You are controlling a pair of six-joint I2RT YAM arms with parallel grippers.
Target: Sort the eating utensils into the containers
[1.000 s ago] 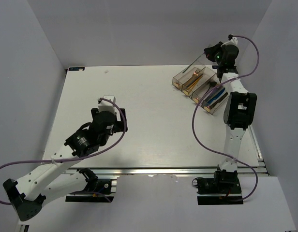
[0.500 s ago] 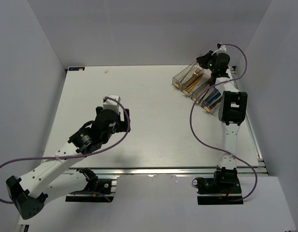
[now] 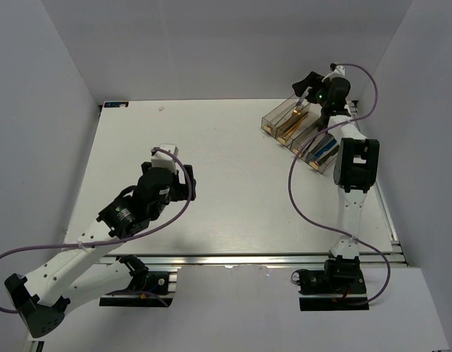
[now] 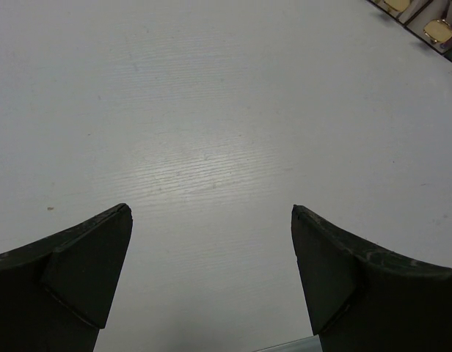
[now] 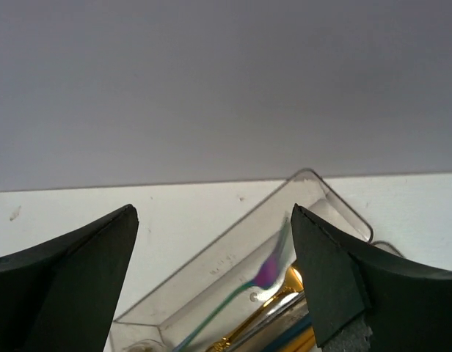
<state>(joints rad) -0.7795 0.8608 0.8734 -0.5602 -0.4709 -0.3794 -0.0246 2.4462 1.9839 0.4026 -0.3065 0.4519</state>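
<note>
top view: we see the right gripper (image 3: 309, 79) over the containers (image 3: 281, 125), the left gripper (image 3: 166, 155) above the table (image 3: 233, 183). left wrist: fingers (image 4: 86, 264) apart, empty. right wrist: jaws apart, teal fork (image 5: 264, 273) in the bin (image 5: 219, 268); drop looks done, so next we lift clear.

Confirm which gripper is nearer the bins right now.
Right. The right gripper hangs open just over the far end of the bins. The left gripper is open over the table, well off to their left.

Blurred teal fork (image 5: 264, 274), bin (image 5: 220, 262) cut off below
</note>
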